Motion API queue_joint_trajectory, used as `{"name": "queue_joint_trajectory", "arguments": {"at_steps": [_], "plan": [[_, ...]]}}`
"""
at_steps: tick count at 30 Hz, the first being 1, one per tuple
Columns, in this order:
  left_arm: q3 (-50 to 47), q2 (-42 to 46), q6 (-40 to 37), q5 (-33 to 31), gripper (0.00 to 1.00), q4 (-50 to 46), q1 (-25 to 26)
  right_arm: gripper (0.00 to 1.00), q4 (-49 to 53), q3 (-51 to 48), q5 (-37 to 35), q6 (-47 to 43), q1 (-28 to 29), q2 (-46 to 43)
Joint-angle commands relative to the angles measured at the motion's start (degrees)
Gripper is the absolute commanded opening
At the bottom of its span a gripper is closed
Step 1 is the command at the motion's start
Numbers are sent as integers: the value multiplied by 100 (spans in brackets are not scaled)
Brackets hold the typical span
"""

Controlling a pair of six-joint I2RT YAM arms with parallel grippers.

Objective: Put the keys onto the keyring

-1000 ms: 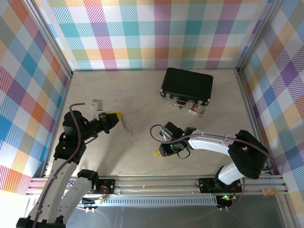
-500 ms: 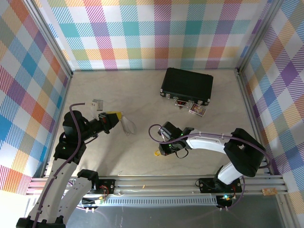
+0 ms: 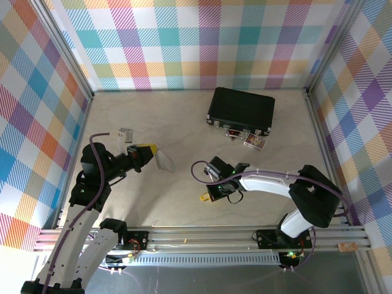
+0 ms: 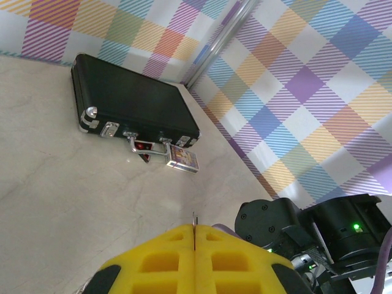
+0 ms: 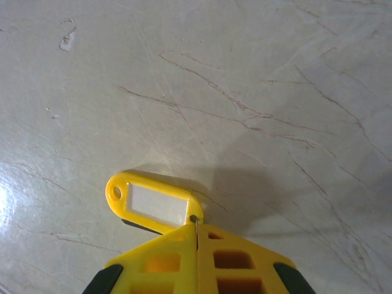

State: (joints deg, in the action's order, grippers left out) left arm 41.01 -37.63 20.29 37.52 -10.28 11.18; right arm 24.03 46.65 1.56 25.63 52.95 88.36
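My left gripper (image 3: 149,150) hovers over the left of the table, shut on the keyring (image 3: 163,160), a thin grey loop sticking out to the right. In the left wrist view the keyring (image 4: 194,219) is a metal sliver pinched between the yellow fingers (image 4: 159,260) of the left gripper (image 4: 194,228). My right gripper (image 3: 212,194) is low at the table's middle, shut on the holed end of a yellow tag (image 3: 203,197). The right wrist view has the yellow tag (image 5: 153,204) lying flat ahead of the right gripper (image 5: 197,229). The small silvery thing far left is my left wrist camera.
A black case (image 3: 241,110) with silvery latches lies at the back right, with small cards (image 3: 255,142) at its front edge; the black case (image 4: 131,101) also appears in the left wrist view. Checked walls and metal frame posts enclose the table (image 3: 184,116).
The keyring in my left gripper has turned slightly and looks shorter. My right gripper has closed on the yellow tag.
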Motion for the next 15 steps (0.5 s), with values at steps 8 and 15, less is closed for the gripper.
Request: {"name": "queue_joint_trajectory", "arguments": {"at_steps": [8,15], "plan": [[21,117,72,126,0,312,33,0,1951,1177,-365,-523,31,753],[12,167,71,98,0,307,41,1,2261,1517,-236,-570,39,998]]}}
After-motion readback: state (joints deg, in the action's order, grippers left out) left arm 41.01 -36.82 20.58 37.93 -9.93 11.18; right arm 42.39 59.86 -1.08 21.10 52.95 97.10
